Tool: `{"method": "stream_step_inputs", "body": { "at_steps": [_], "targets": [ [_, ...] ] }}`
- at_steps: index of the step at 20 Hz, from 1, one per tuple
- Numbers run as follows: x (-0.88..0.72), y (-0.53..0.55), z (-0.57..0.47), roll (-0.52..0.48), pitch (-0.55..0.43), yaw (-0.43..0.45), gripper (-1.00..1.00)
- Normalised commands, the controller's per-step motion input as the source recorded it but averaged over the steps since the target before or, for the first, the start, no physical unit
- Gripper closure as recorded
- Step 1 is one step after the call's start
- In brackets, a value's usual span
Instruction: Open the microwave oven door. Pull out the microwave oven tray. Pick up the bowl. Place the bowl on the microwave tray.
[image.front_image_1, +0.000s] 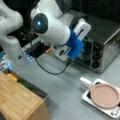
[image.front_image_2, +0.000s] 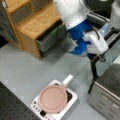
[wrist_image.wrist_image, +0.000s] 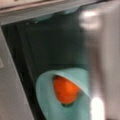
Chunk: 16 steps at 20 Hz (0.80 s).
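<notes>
My arm (image.front_image_1: 51, 27) is the biggest thing here, slung low across the grey table (image.front_image_1: 62, 85) so that my wrist reaches the microwave oven (image.front_image_1: 105, 42) head-on. That reach covers most of the oven's front in one front view. There, only the three black knobs (image.front_image_1: 95, 55) down its right side show past me, and the microwave oven door is hidden behind my wrist.

The wooden cabinet (image.front_image_1: 17, 100) stands well away from the oven, across the table. It plays no part in the task.

Just in front of the oven lies a white cooktop (image.front_image_1: 113, 112) with a pink pan (image.front_image_1: 104, 95) resting on it, out of my path.

My gripper (image.front_image_2: 100, 53) hangs right at the oven's front. I cannot tell how wide it stands.

In the wrist view I look into a dark recess under a pale metal edge. I take it for the oven's cavity, which would mean the door is already down. I cannot pick out the microwave oven tray in that dark.

The bowl (wrist_image.wrist_image: 50, 100) sits close under my wrist at the mouth of that recess. It is tilted toward me, so its inside shows, with a small orange fruit-like thing (wrist_image.wrist_image: 65, 90) lying in it.
</notes>
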Motion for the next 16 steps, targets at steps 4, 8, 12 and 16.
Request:
{"method": "stream_step_inputs", "body": {
  "at_steps": [4, 8, 12, 16],
  "targets": [
    [-0.28, 0.16, 0.00, -0.107, 0.093, -0.061, -1.00],
    [-0.17, 0.11, 0.06, -0.151, 0.018, -0.034, -1.00],
    [-0.18, 0.00, 0.52, -0.402, 0.102, 0.073, -1.00],
    [-0.16, -0.14, 0.98, -0.562, 0.175, 0.202, -1.00]
  ]
}}
